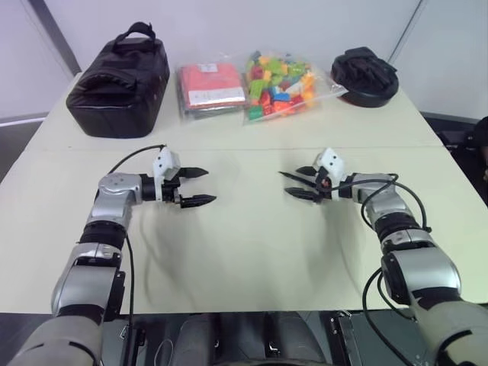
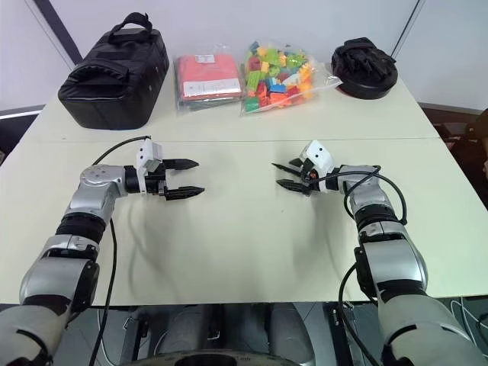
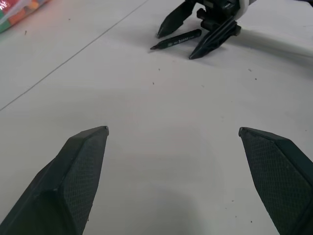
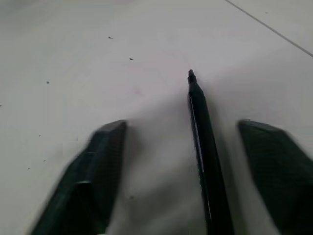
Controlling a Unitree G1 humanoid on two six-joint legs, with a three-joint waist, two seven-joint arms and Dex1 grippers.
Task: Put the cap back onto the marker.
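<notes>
Thin black marker (image 4: 203, 156) (pointed tip bare) between tool fingers.

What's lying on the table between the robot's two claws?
Only bare table between the left gripper and right gripper, per the head views; the marker sits inside the right one.

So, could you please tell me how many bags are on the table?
3: a black duffel bag far left, a clear bag of red items beside it, a clear bag of toy bricks next.

Head stereo pair looks down over the table (image 1: 252, 252); wrist cameras skim it closely, both catching the marker (image 3: 177, 39).
</notes>
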